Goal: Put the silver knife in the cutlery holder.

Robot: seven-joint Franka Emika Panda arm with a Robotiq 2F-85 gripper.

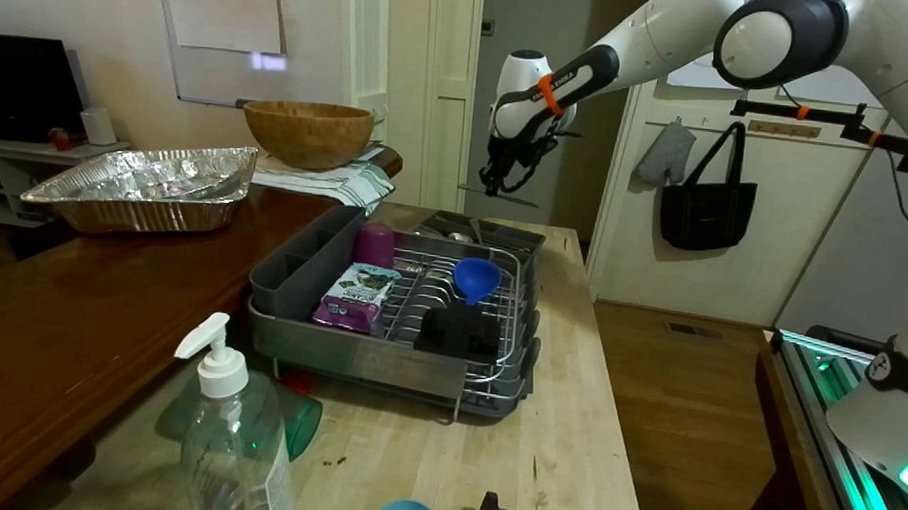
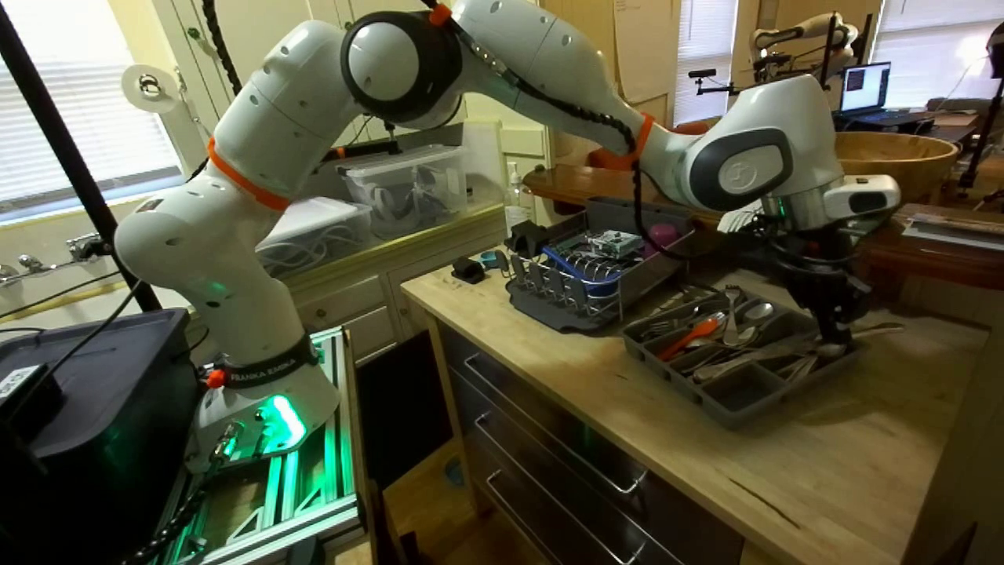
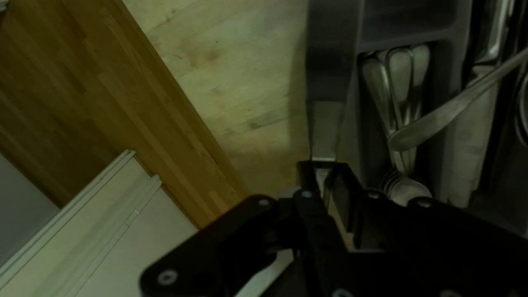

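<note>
My gripper [image 3: 323,165] is shut on a silver knife [image 3: 332,49], whose broad flat length points away from the fingertips in the wrist view. The gripper also shows in both exterior views [image 1: 494,191] [image 2: 835,339]. In an exterior view, the knife [image 1: 520,202] is held roughly level in the air above the counter. The grey cutlery holder [image 3: 447,37] is a tray with compartments, right of the knife in the wrist view; the knife overlaps its near edge. In an exterior view, the holder [image 2: 725,412] contains forks, spoons and knives, and the gripper is over its far corner.
A dish rack [image 1: 353,359] beside the holder carries a purple cup [image 1: 374,245], a snack packet [image 1: 357,296] and a blue ladle [image 1: 476,278]. A loose knife [image 3: 453,107] lies across compartments. A soap bottle [image 1: 234,439] stands on the counter [image 1: 570,420].
</note>
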